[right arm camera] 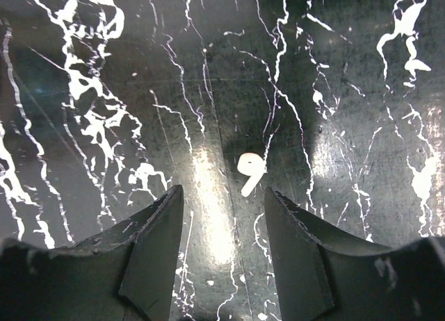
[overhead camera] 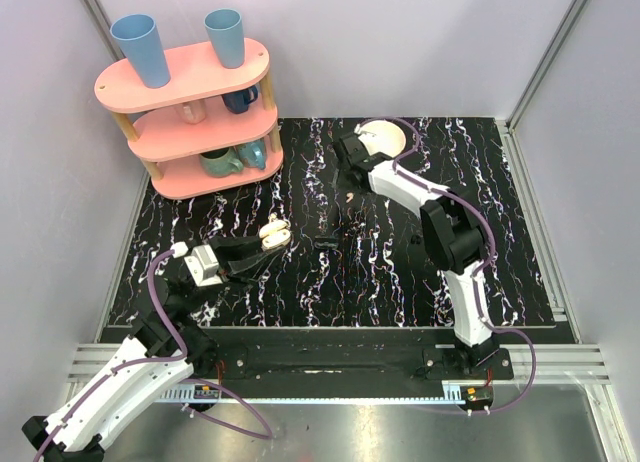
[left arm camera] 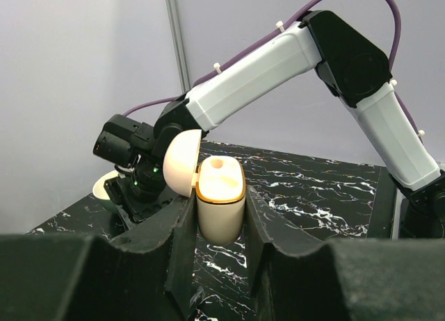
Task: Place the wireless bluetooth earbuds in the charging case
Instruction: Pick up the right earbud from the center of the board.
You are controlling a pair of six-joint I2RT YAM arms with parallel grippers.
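The left pincer [left arm camera: 221,220] is closed on the charging case [left arm camera: 221,203] and holds it off the bench [overhead camera: 400,282]. The case stands roughly upright between its tips. The lid [left arm camera: 182,161] is swung open to one side, and one empty socket [left arm camera: 221,165] shows on top.

The right pincer [right arm camera: 222,192] is partly open and holds nothing. It hangs low over the black marbled bench. One small white earbud [right arm camera: 250,174] lies flat just ahead of its tips, off-centre in the gap towards the right of that wrist view. A second earbud is visible beside the case, just behind its lid.

The main risk is the pick. The earbud is tiny, curved and off-centre, so one tip would probably reach it first and could push or flick it across the smooth bench. A pinch on its rounded body might squirt it out, or grip it at an angle that will not seat in the socket. Later, pressing it in could tilt the case in the left pincer or knock the lid shut.
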